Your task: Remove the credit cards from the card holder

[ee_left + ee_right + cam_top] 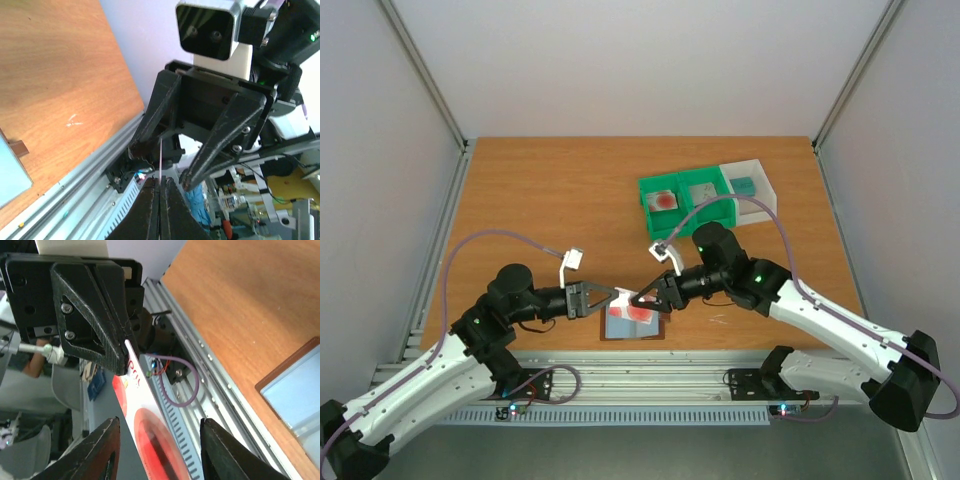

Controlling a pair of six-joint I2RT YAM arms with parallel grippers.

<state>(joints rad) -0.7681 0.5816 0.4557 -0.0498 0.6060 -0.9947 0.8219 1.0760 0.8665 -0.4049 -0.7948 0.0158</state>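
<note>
The wooden desk (540, 200) is carrying three things. The card holder (620, 328) is lying open and flat near its front edge, while a green tray (642, 195) and a white tray (767, 195) are sitting right beside each other toward the far right.

Left fingers (150, 212) pinched shut, facing right fingers (102, 452) spread apart.

Right hand (161, 445) spread wide, and the pale card (145, 440) with its red blot runs up between the fingers (102, 455). Left hand (123, 354) pinches the card's top end. A corner of the card holder (295, 385) lies by the worktop's (240, 300) near edge, along the metal rail (212, 387).
</note>
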